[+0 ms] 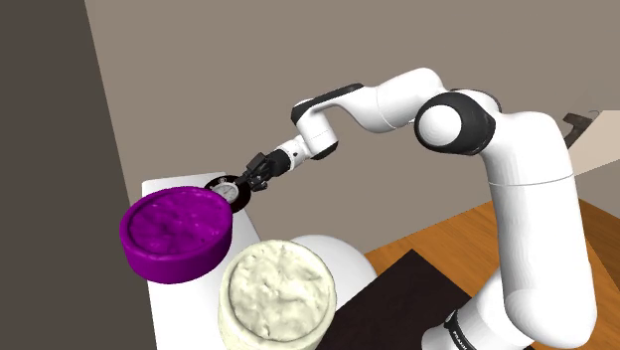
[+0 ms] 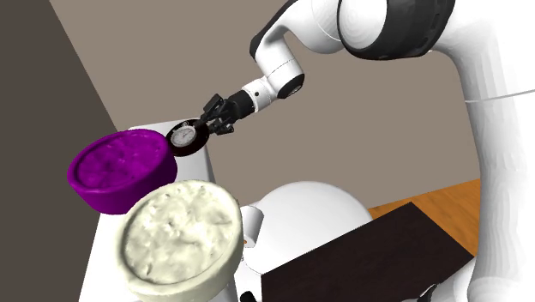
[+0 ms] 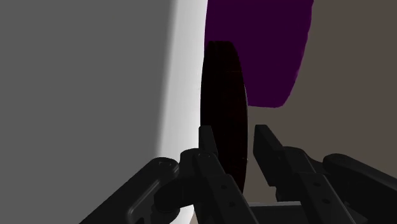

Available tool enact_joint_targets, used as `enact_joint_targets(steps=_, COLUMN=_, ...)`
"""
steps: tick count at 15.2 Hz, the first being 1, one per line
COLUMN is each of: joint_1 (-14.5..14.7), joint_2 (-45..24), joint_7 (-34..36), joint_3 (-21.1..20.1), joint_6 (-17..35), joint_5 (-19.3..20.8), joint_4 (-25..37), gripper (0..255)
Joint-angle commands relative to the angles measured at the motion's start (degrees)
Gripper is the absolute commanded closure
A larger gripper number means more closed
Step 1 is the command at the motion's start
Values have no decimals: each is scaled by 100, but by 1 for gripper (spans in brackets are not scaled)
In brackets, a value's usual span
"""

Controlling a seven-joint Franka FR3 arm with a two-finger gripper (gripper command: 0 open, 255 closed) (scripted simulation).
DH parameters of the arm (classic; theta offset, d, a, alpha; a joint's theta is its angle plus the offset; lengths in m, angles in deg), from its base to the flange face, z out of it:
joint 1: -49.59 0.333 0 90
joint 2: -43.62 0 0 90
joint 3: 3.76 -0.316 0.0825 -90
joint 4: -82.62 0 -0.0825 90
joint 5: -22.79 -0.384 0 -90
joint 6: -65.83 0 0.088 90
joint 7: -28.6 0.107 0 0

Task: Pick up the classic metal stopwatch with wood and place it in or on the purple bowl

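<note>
- Shoulder view: the purple bowl sits on a white table. The stopwatch is tilted at the bowl's two-o'clock rim, with its pale dial showing. The black gripper reaches it from two o'clock. A lumpy cream bowl stands at the purple bowl's five o'clock, just beside it. A white rounded form, a dark slab and wooden floor lie further toward four o'clock.
- Second exterior view: the stopwatch is at the one-o'clock edge of the purple bowl, and the gripper is right behind it. The cream bowl is close at the purple bowl's five o'clock. Nothing stands between the stopwatch and the purple bowl.
- Wrist view: the stopwatch shows edge-on as a dark disc inside the gripper. The purple bowl lies beyond it. I cannot tell whether the claw is clamped on the disc or only brackets it.
</note>
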Motion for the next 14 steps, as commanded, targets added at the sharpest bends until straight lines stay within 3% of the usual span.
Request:
enact_joint_targets(steps=1, joint_1=2, joint_2=-2, joint_7=0, joint_3=-2, joint_6=1, joint_5=1, joint_4=-1, gripper=255)
enact_joint_targets(steps=14, joint_1=4, joint_2=623, joint_7=487, joint_3=21, joint_6=-136, joint_5=43, joint_4=-120, gripper=255)
